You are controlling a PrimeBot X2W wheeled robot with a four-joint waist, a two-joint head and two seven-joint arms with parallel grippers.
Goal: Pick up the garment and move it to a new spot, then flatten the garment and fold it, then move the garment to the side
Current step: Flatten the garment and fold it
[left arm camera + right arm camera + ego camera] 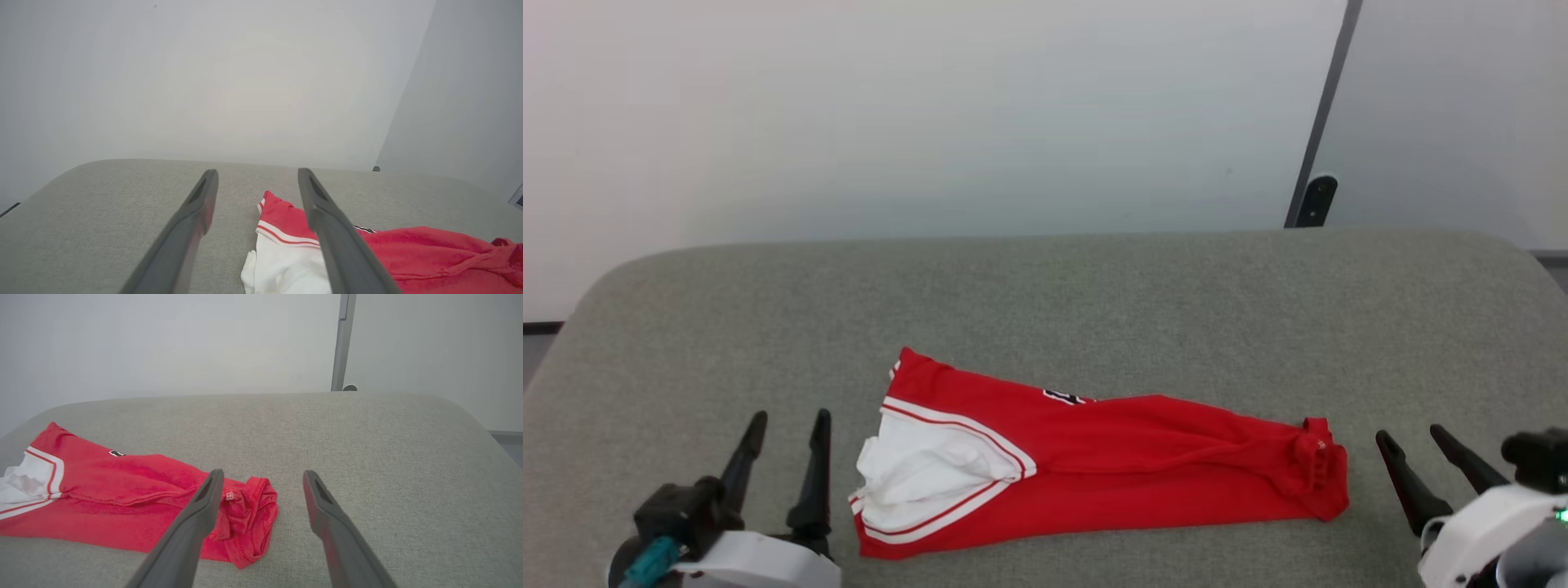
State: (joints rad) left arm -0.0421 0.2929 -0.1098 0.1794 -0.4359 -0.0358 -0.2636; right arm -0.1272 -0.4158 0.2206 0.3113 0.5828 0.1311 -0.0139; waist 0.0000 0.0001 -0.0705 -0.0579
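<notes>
Garment [1111, 465] lies on the grey padded surface [1094, 294] in front of me, folded into a long red band that runs slightly slanted across the near half. Its white sleeve [923, 474], edged with red-and-white stripe trim, is at the end toward my left. A scrap of black-and-white lettering [1063, 397] peeks out along the far edge of the fold. The end toward my right is bunched into a small rumpled knot [1319, 461]. My left end effector [791, 418] sits just beside the sleeve end, fingers spread and holding nothing, clear of the cloth. My right end effector [1409, 433] is near the knot, also spread and empty, with bare surface between it and the garment. Neither one touches the surface. Through the left wrist camera the sleeve shows beyond the two fingers [192, 220]. A pale wall [931, 114] rises behind, with a dark post [1327, 106] toward the right.
</notes>
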